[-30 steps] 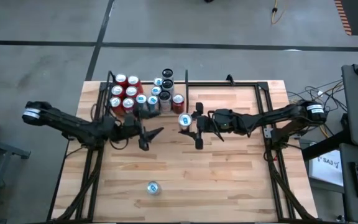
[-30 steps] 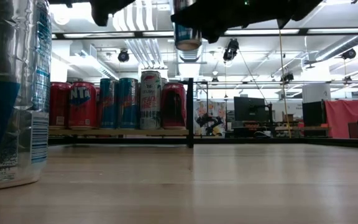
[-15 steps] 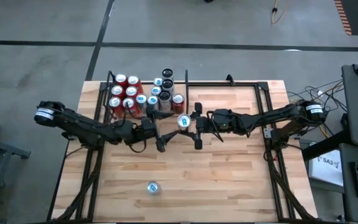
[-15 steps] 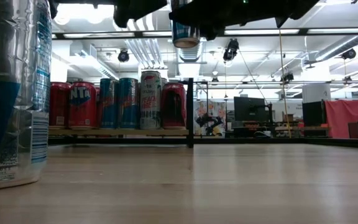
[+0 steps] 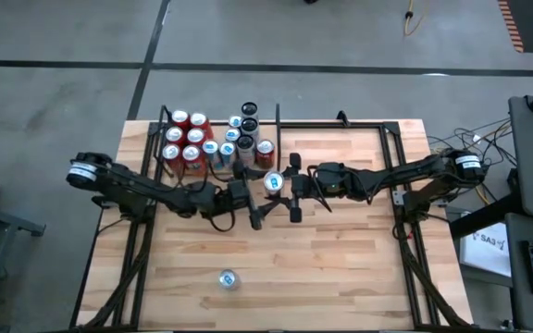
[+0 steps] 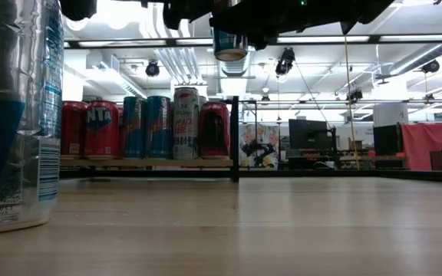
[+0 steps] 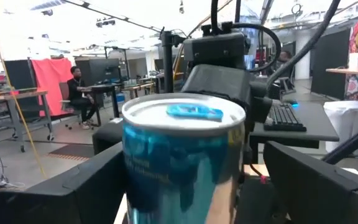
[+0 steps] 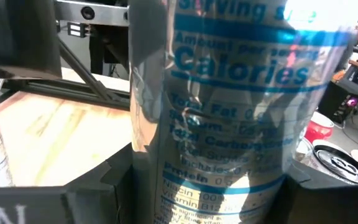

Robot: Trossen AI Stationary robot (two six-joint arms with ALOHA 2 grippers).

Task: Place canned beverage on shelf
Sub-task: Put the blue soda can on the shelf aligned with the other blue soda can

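Observation:
A blue and silver beverage can (image 5: 273, 182) hangs upright above the middle of the table, with my right gripper (image 5: 285, 184) shut on it. In the low view its bottom (image 6: 230, 44) shows high over the table. My left gripper (image 5: 264, 191) is open right beside the can on its left. In the left wrist view its fingers (image 7: 73, 186) stand on either side of the can (image 7: 182, 155), which fills the middle of that view; I see no touch. The shelf (image 5: 271, 139) is the narrow black-framed bay at the table's far left. Several red and blue cans (image 6: 148, 126) stand on its plank. My right gripper pinches the can's side wall (image 8: 154, 155) between its two fingers (image 8: 98, 193), one on either side. The fingers come level from the table's right. The can stands upright in the hold, lifted clear of the table.
Another can (image 5: 228, 278) stands alone near the table's near edge, left of centre, and looms large at the left of the low view (image 6: 14, 115). A wider black-framed bay (image 5: 340, 129) runs along the far edge to the right of the shelf.
My left gripper has moved level toward the table's right, up to the can in my right gripper, and its fingers now stand around that can. The right gripper and the can have kept still.

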